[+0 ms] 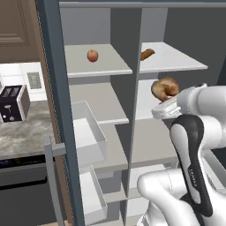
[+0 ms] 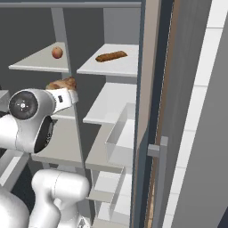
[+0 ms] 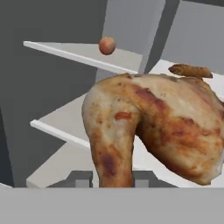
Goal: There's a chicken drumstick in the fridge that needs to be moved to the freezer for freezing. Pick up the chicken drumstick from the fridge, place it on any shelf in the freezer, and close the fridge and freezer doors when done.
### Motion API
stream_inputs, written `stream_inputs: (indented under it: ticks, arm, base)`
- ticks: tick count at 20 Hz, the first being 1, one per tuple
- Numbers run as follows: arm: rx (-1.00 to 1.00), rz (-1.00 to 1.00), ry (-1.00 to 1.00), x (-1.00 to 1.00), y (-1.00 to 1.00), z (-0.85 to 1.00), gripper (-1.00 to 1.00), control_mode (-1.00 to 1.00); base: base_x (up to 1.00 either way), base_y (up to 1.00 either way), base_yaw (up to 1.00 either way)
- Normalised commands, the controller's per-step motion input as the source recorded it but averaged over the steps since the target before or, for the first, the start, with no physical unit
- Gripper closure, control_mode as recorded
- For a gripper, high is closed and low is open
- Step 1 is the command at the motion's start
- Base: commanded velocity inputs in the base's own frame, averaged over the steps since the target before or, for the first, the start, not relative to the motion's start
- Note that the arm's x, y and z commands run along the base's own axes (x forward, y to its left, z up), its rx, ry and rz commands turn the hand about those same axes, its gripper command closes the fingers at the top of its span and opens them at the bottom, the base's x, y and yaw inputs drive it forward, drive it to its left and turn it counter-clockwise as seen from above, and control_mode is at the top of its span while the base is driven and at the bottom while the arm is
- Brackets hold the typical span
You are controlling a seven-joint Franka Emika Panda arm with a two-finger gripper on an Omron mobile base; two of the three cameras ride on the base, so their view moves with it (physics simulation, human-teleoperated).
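The gripper [image 3: 108, 180] has closed on the chicken drumstick [image 3: 153, 127], now held out in front of the shelves, so the pickup looks done; the freezer [image 1: 95, 66] placement and both doors remain.

Arm [image 1: 194, 145]: glossy white rounded shells – dark charcoal joint covers, one long dark strip bearing faint pale lettering. Round dark end cap on joint [image 2: 23, 105]. Fingers [image 3: 81, 178]: small, dark grey, blocky.
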Motion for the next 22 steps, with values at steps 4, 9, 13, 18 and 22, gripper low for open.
stream_inputs:
  ticks: [4,9,13,18,22]
  arm:
    - [-0.32,0.09,0.0,-0.25,0.59,-0.49,1.0,-1.0]
    - [-0.32,0.08,0.0,-0.04,0.77,-0.59,1.0,-1.0]
    - [-0.19,0.13,0.0,0.0,0.58,-0.41,1.0,-1.0]
    - [-0.08,0.17,0.0,0.11,0.02,-0.28,1.0,-1.0]
    - [-0.05,0.19,0.01,0.41,0.0,-0.35,1.0,-1.0]
  base:
    - [0.0,0.0,0.0]
    - [0.0,0.0,0.0]
    - [0.0,0.0,0.0]
    - [0.0,0.0,0.0]
    - [0.0,0.0,0.0]
